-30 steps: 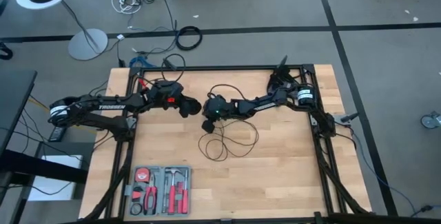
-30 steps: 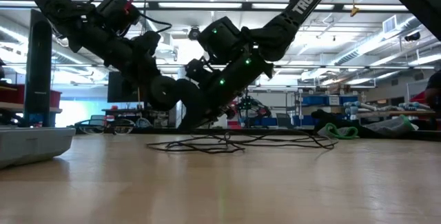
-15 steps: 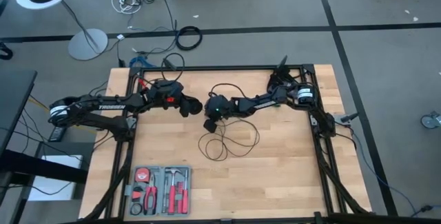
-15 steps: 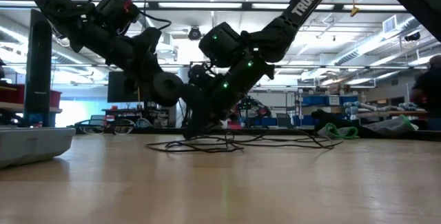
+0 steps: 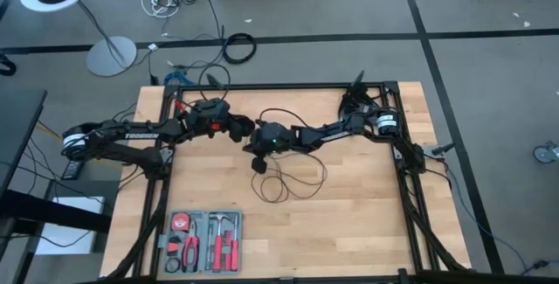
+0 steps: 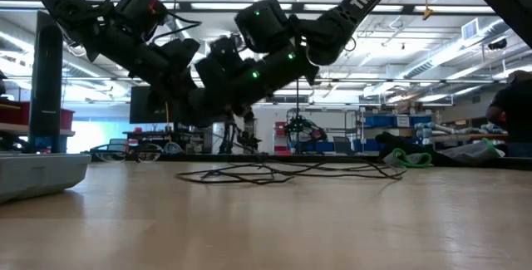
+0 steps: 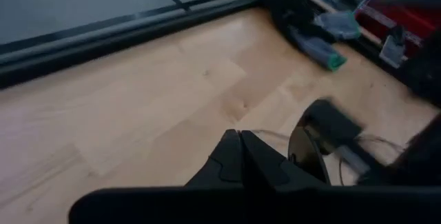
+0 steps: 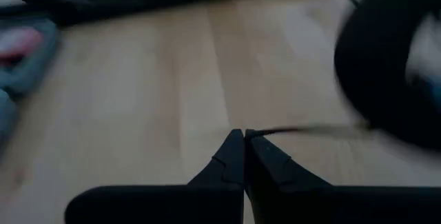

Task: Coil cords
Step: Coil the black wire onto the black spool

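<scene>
The thin black cord lies in loose loops on the wooden table; the low view shows the loops flat on the wood. One strand arcs over the right arm. My left gripper and my right gripper meet above the table's middle, both shut, tips close together. A small round black thing sits just below the right gripper; whether it is the puck I cannot tell. My left gripper has nothing to be seen in its shut fingertips. My right gripper pinches the cord at its fingertips. The strand runs off level and fairly straight toward the left arm, clear of the table.
A tool tray with red-handled tools sits at the near left of the table. Black frame rails run along the table's edges. A green-tipped tool lies near the frame.
My right gripper has risen off the table, where its tip stood beside the loops, and has tipped closer to level, ending near my left gripper. My left gripper has turned a little in place. The loops on the table have kept their place.
</scene>
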`<move>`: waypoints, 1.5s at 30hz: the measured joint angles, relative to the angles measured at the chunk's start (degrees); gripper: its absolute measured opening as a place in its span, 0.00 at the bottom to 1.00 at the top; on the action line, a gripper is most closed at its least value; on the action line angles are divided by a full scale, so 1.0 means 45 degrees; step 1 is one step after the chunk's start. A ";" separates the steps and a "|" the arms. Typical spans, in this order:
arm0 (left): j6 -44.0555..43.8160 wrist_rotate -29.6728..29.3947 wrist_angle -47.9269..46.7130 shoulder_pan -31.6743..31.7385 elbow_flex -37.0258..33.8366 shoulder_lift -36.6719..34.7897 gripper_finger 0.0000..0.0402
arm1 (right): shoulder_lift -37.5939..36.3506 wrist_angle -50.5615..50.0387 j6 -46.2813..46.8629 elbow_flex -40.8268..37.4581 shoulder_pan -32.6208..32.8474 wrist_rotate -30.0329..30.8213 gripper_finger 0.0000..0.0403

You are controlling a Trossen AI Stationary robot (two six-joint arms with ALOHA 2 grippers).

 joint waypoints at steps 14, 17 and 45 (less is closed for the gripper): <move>0.0001 -0.0090 -0.1095 -0.0308 0.0029 -0.0015 0.00 | 0.0028 -0.0965 -0.0677 0.1624 -0.1104 -0.2337 0.00; 0.0001 -0.0051 -0.1325 -0.0308 0.0039 -0.0024 0.00 | 0.0045 -0.0974 -0.0662 0.1742 -0.1243 -0.3271 0.00; 0.0395 0.0595 -0.2720 -0.0293 0.0029 -0.0010 0.00 | -0.0042 -0.1339 -0.1193 0.1819 -0.1790 -0.3142 0.01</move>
